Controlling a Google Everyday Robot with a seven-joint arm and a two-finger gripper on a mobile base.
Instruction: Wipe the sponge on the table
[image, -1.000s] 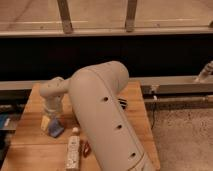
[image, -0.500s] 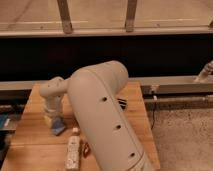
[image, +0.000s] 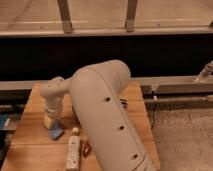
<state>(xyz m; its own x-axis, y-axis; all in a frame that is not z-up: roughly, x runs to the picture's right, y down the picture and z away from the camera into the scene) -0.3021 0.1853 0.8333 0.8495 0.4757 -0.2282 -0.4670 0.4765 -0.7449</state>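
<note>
The sponge (image: 56, 132), a small blue-grey pad, lies flat on the left part of the light wooden table (image: 35, 107). My gripper (image: 49, 121), with its yellowish tip, points down at the sponge's back-left edge and seems to rest on it. The big white arm (image: 107, 117) fills the middle of the view and hides much of the table top behind it.
A white oblong object (image: 73, 152) lies near the table's front edge, right of the sponge, with a small red item (image: 86, 147) beside it. Something dark (image: 123, 103) peeks out right of the arm. A black wall and metal rail run behind the table.
The gripper and the sponge under it stayed in about the same place, while the gripper's jaws closed. Nothing else has moved.
</note>
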